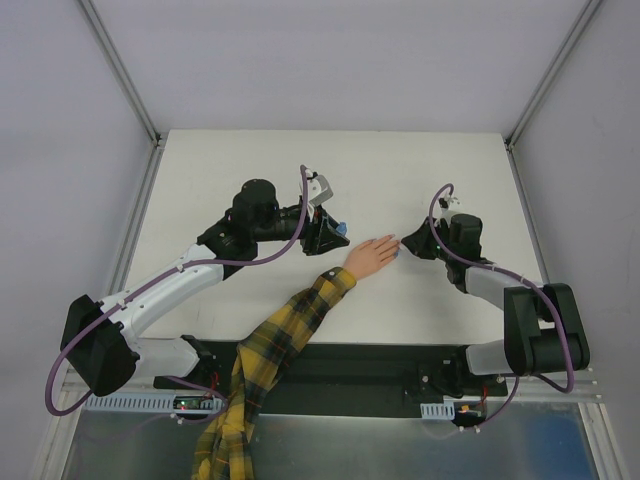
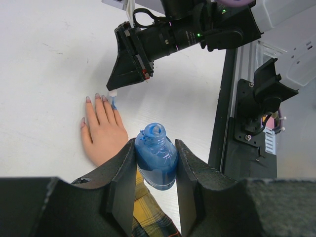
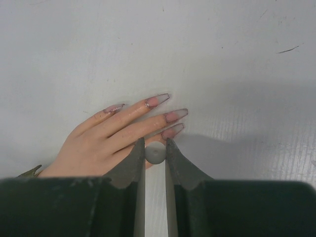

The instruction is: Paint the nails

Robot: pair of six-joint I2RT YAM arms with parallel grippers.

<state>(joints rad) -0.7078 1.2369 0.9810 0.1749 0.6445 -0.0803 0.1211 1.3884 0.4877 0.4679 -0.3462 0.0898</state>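
A peach-coloured hand (image 1: 372, 255) with a yellow plaid sleeve (image 1: 290, 330) lies flat on the white table. Its nails (image 3: 176, 115) are long and pale pinkish; several show in the right wrist view. My left gripper (image 2: 155, 144) is shut on an open blue polish bottle (image 2: 156, 158) and holds it beside the wrist (image 1: 328, 238). My right gripper (image 3: 155, 146) is shut on the white brush cap (image 3: 155, 153), right over the fingertips (image 1: 407, 246). In the left wrist view the blue brush tip (image 2: 114, 102) sits at the little finger's end.
The white table (image 1: 250, 170) runs to grey side walls and metal rails. The sleeve trails off the near edge between the two arm bases. A black mount (image 2: 256, 113) stands at the table's near edge.
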